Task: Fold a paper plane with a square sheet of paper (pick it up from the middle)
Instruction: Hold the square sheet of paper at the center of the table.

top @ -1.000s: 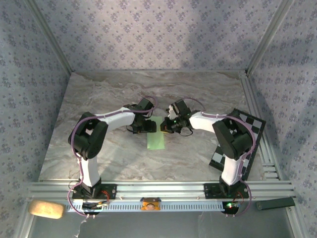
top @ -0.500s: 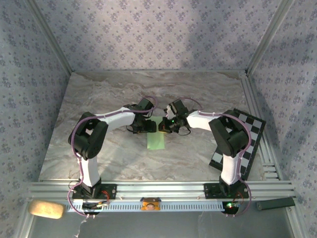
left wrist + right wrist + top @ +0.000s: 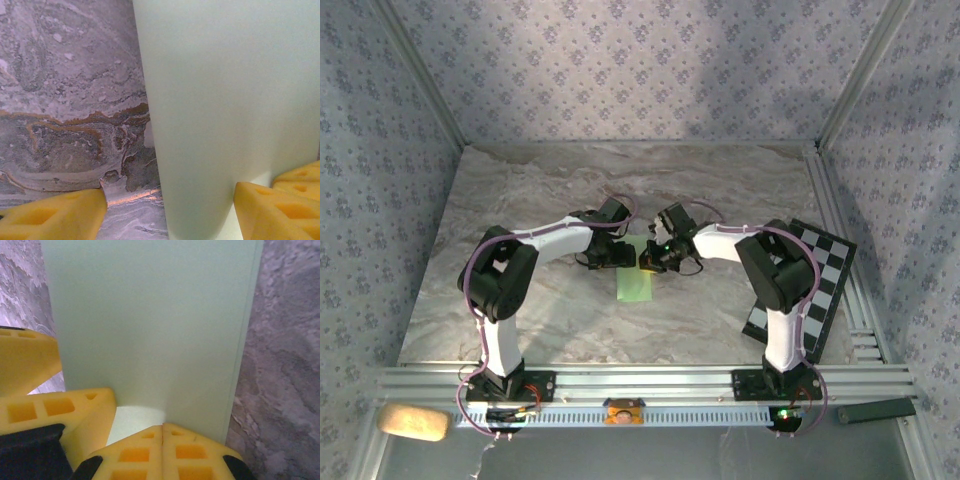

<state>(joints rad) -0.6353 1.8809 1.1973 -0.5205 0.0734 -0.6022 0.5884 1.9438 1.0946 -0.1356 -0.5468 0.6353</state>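
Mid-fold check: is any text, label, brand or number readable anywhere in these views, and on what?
None can be read.
The green paper is plain.
The checkered board carries only black and white squares.
The wallpaper has only a floral pattern.

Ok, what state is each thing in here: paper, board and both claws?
Green paper sheet: folded into a narrow strip, flat on the table.
Left claw: open, straddling one long edge of the sheet.
Right claw: shut, tips down on the sheet.
Checkered board: lying by the table's right edge.
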